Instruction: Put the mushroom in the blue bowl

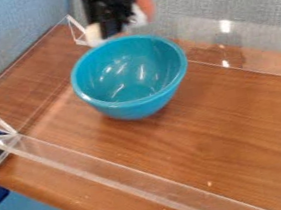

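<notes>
One black gripper point(126, 20) pinching the mushroom point(142, 6), blurred, above the blue bowl's point(128, 77) far rim

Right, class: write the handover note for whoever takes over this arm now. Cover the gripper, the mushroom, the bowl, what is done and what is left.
Gripper: shut on the mushroom, up in the air at the far rim of the blue bowl; the picture is blurred there.
Blue bowl: on the wooden table, nothing in it.
Done: mushroom picked up and lifted.
Left: bring it over the bowl's middle, open the gripper, pull back.
</notes>
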Controlling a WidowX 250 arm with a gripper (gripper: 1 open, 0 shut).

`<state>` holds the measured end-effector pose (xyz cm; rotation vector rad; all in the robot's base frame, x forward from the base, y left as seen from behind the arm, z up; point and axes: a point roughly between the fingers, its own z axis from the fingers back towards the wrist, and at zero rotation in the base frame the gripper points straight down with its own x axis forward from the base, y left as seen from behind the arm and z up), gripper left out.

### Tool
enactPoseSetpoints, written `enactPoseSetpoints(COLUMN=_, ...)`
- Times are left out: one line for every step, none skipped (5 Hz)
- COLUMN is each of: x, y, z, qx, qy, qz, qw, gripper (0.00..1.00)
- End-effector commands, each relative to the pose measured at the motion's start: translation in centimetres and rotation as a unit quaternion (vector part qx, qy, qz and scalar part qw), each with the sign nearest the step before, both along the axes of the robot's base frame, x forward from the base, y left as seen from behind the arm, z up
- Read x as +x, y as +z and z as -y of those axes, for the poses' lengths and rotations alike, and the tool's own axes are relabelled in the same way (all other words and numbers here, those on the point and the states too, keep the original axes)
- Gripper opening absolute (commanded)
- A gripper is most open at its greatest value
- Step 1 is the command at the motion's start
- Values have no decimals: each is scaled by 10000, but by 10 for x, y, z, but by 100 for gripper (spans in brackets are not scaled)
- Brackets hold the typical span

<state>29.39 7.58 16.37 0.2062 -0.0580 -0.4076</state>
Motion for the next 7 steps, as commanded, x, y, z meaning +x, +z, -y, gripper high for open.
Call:
enactPoseSetpoints(x=12, y=6, z=-29, qx=60, qy=166, qz=166, qw=9997, gripper=0)
enactPoseSetpoints(x=9, y=2, z=-24, qx=36, qy=82, qz=155, qw=9998, gripper=0)
enactPoseSetpoints(x=7, y=1, z=-13, qx=-5, qy=-75, qz=173, qw=9998, gripper=0)
enactPoseSetpoints(x=8, y=-6, z=-6, qx=-26, qy=-198, qz=144, qw=9997, gripper=0)
enactPoseSetpoints(x=12, y=-15, z=-10, qx=-8, qy=-206, qz=91, qw=9997, gripper=0)
enactPoseSetpoints(x=15, y=-21, z=-14, qx=16, qy=-214, qz=56, qw=9998, gripper=0)
enactPoseSetpoints(x=19, y=-27, z=-19, qx=39, qy=-216, qz=26, qw=9998, gripper=0)
